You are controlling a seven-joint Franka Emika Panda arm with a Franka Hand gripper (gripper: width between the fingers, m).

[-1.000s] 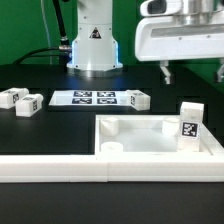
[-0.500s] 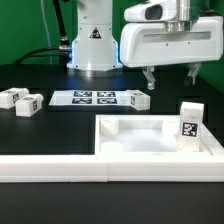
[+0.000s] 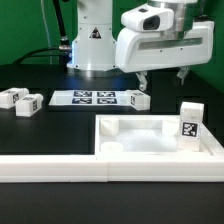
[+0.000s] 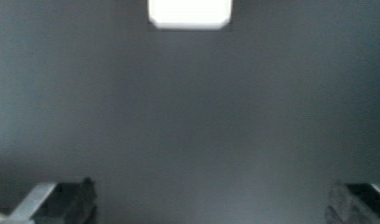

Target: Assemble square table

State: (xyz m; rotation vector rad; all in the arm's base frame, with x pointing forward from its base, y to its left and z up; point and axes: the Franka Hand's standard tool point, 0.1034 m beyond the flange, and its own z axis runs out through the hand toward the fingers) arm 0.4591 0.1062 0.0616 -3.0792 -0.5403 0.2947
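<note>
White plastic square tabletop with raised rim point(image 3: 135, 119), chunky white tagged leg point(image 3: 190, 122) upright at its exterior-view right, two-finger gripper point(image 3: 161, 79) hovering behind it, jaws spread wide, empty.

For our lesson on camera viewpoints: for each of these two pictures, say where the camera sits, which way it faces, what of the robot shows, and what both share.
Exterior view: low beside the dark table, facing across the white fence and square top toward the robot's base; the open claw hangs above.
Wrist view: on the wrist, facing down at the table; only the claw's fingertips show, plus a blurred white piece.
Shared: the claw and the dark table.
</note>
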